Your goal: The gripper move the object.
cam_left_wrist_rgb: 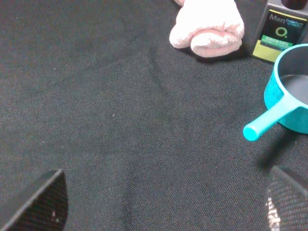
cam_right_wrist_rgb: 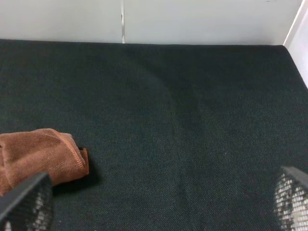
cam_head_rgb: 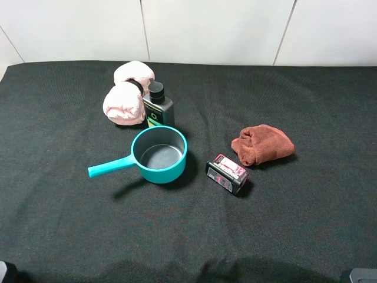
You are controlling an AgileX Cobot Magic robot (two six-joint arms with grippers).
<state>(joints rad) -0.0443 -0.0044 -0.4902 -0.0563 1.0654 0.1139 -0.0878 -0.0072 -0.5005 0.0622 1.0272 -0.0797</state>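
Note:
A teal saucepan (cam_head_rgb: 159,154) stands mid-table with its handle pointing left; it also shows in the left wrist view (cam_left_wrist_rgb: 288,96). Behind it stand a black bottle (cam_head_rgb: 157,105) with a green label and a rolled pink towel (cam_head_rgb: 126,94). A crumpled brown towel (cam_head_rgb: 262,144) lies to the right, with a small black and pink box (cam_head_rgb: 227,174) in front of it. My left gripper (cam_left_wrist_rgb: 163,207) is open and empty, high over bare cloth left of the pan handle (cam_left_wrist_rgb: 262,124). My right gripper (cam_right_wrist_rgb: 159,202) is open and empty, high above the table, well in front of the brown towel (cam_right_wrist_rgb: 41,156).
Black cloth (cam_head_rgb: 306,224) covers the whole table. A white wall (cam_head_rgb: 212,29) runs along the back edge. Small parts of both arms show at the bottom corners of the exterior high view, the left arm (cam_head_rgb: 6,272) and the right arm (cam_head_rgb: 359,275).

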